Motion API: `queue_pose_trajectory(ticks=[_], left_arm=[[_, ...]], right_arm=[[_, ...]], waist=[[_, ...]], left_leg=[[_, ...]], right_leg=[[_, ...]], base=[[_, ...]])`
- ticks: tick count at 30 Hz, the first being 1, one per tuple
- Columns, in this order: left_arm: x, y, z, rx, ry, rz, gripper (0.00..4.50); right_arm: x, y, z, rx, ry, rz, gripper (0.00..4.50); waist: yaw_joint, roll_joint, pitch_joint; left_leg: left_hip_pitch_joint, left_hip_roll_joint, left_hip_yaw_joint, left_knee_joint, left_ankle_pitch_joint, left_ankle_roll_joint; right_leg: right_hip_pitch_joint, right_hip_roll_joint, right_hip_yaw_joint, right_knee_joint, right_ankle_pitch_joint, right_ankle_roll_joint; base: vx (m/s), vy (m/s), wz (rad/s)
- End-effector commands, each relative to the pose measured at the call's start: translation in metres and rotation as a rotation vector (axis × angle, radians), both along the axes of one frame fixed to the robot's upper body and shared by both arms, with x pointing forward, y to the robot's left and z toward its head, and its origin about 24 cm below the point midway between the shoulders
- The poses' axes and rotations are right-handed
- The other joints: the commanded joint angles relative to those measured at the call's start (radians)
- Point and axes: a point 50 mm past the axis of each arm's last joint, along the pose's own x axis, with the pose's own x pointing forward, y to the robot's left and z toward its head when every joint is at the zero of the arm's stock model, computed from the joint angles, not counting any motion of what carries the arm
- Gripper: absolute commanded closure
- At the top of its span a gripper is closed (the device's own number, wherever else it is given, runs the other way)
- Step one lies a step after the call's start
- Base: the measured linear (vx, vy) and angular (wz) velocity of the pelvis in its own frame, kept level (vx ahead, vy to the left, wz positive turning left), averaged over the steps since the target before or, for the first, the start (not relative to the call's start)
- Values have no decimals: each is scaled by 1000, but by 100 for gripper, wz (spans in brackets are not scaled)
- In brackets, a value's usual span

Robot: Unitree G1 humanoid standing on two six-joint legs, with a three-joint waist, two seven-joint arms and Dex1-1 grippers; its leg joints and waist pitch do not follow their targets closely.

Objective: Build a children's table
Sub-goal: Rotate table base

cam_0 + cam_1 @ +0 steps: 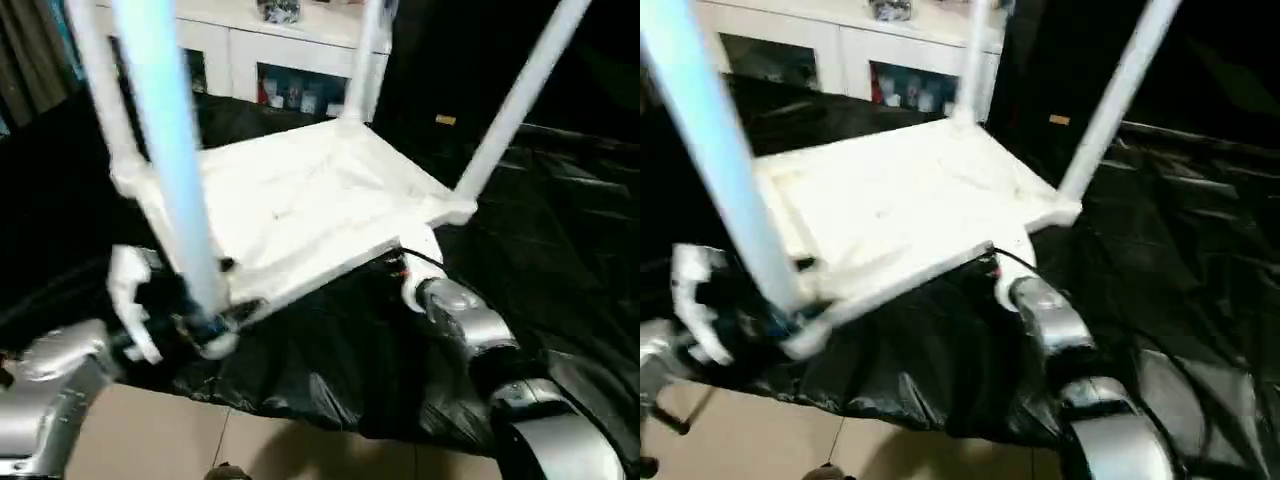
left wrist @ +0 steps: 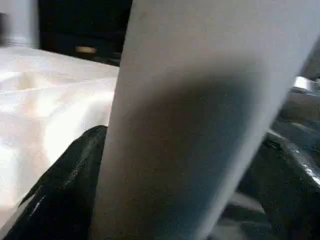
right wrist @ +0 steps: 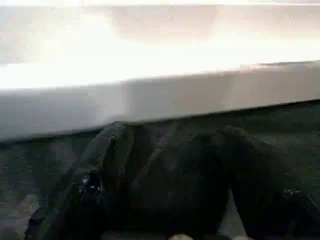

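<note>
The children's table [image 1: 300, 215] lies upside down on black sheeting [image 1: 330, 370], four legs up. The left gripper's [image 1: 195, 325] fingers clasp the near-left leg [image 1: 170, 160] (at its base). The right gripper [image 3: 165, 185], fingers only slightly spread, sits beneath the near edge.

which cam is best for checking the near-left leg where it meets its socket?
Left eye view: the near-left leg runs down to its corner socket beside the left gripper. The right eye view shows the same, nearer the picture's edge. The left wrist view shows just the tube up close; the right wrist view, the tabletop's edge.
</note>
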Motion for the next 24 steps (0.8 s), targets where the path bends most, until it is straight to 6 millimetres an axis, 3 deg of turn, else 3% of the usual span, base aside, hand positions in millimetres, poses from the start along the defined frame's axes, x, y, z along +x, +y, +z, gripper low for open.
queue_pose_trajectory(ticks=[1, 2, 4, 6, 8, 10, 11, 13, 15, 18, 20, 23, 24], left_arm=[[-4, -21, 3, -29, 9, -116, 7], [-6, -39, 8, -66, 28, -200, 7], [-7, -51, 10, -91, 39, -245, 7], [-5, -64, 11, -108, 34, -283, 7], [-3, -73, 11, -110, 25, -309, 7], [-1, -76, 11, -109, 21, -314, 7], [4, -84, 10, -106, 12, -319, 7], [15, -104, 9, -115, -7, -319, 7], [24, -115, 10, -116, -23, -301, 7], [29, -127, 10, -118, -27, -308, 7], [33, -136, 10, -116, -38, -303, 7], [50, -142, 9, -70, -87, -202, 7], [54, -141, 9, -59, -98, -178, 7]], right_arm=[[1, 10, 1, 9, -3, 45, 139], [1, 27, 2, 30, -10, 105, 139], [0, 38, 4, 51, -18, 155, 139], [-2, 50, 5, 60, -19, 204, 139], [-2, 56, 5, 65, -21, 224, 139], [-2, 57, 5, 65, -20, 223, 139], [-2, 57, 4, 64, -18, 217, 139], [-2, 57, 3, 69, -14, 209, 139], [-2, 54, 2, 70, -12, 204, 139], [-2, 50, 0, 80, -12, 194, 139], [-2, 46, -1, 87, -13, 177, 139], [0, 33, -3, 74, -27, 104, 139], [1, 29, -3, 76, -31, 81, 139]], waist=[[-4, 23, -49], [-11, 21, -52], [-19, 17, -51], [-27, 11, -52], [-35, 4, -53], [-42, 3, -54], [-45, -5, -52], [-39, 4, -53], [-39, 4, -51], [-39, 9, -56], [-38, 5, -57], [-32, 20, -55], [-28, 18, -57]], left_leg=[[12, 32, -9, -84, -283, -59], [10, 35, -11, -84, -272, -67], [8, 33, -9, -83, -262, -69], [-1, 31, -11, -83, -231, -66], [-1, 31, -9, -80, -216, -60], [-1, 30, -9, -77, -196, -51], [-1, 31, -7, -77, -193, -46], [8, 31, -4, -75, -187, -41], [7, 31, -6, -77, -207, -45], [6, 31, -8, -74, -205, -46], [6, 31, -6, -72, -193, -37], [9, 30, -6, -72, -197, -31], [10, 30, -6, -71, -204, -33]], right_leg=[[36, -82, 57, -75, -228, -144], [40, -83, 56, -70, -215, -147], [40, -81, 57, -68, -190, -152], [51, -80, 55, -66, -171, -147], [50, -81, 56, -67, -159, -146], [52, -81, 57, -66, -149, -149], [50, -80, 57, -70, -157, -147], [46, -79, 59, -69, -146, -153], [47, -79, 57, -73, -161, -152], [50, -82, 57, -70, -149, -153], [51, -80, 57, -68, -121, -164], [49, -75, 56, -72, -95, -176], [53, -79, 56, -71, -108, -172]], base=[[0, 0, 0], [0, 0, 0], [0, 0, 0], [0, 0, 0], [0, 0, 0], [0, 0, 0], [0, 0, 0], [0, 0, 0], [0, 0, 0], [0, 0, 0], [0, 0, 0], [0, 0, 0], [0, 0, 0]])
